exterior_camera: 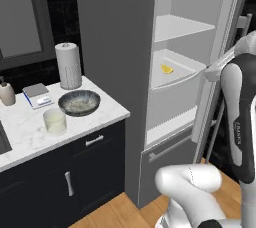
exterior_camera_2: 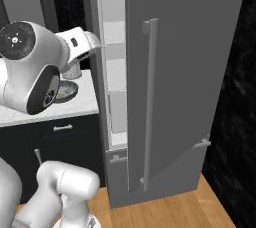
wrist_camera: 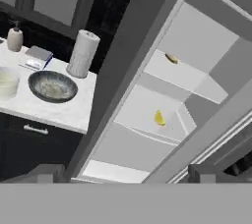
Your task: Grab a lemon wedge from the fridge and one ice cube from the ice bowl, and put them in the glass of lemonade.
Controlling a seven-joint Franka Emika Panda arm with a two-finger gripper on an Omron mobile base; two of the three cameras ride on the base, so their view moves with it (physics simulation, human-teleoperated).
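Gripper (wrist_camera: pixel 126 178) fingers are standing wide apart, holding nothing, their dark tips (wrist_camera: pixel 43 173) showing at the bottom of the hand view on either side of the open fridge (wrist_camera: pixel 147 56). That view is looking into the white shelved interior, where the lemon wedge (wrist_camera: pixel 159 118) is lying on a middle shelf, well clear of the fingers, and a brownish-yellow oblong piece (wrist_camera: pixel 172 59) is lying on the shelf above it. To the side, the marble counter (wrist_camera: pixel 64 112) is carrying the ice bowl (wrist_camera: pixel 52 86), the glass of lemonade (wrist_camera: pixel 8 82) just beside it, a paper-towel roll (wrist_camera: pixel 82 53), a soap bottle (wrist_camera: pixel 15 37) and a small scale (wrist_camera: pixel 37 57). The left base view is showing the fridge (exterior_camera: pixel 115 47) from the front left, its door (exterior_camera: pixel 222 62) swung open, with the lemon wedge (exterior_camera: pixel 166 69) sitting on the curved middle shelf; the oblong piece cannot be made out here. The ice bowl (exterior_camera: pixel 79 102), glass of lemonade (exterior_camera: pixel 55 121) and paper-towel roll (exterior_camera: pixel 68 65) are standing together on the counter (exterior_camera: pixel 30 137), apart from the fridge, and the white arm (exterior_camera: pixel 239 117) is crossing the door edge at right. The right base view is looking at the outside of the open door (exterior_camera_2: pixel 185 72) with its long bar handle (exterior_camera_2: pixel 149 102); the door is blocking most of the interior, so the shelves appear as a narrow strip. The arm's large joint (exterior_camera_2: pixel 30 67) is covering much of the counter, leaving a sliver of the ice bowl (exterior_camera_2: pixel 67 92) visible.
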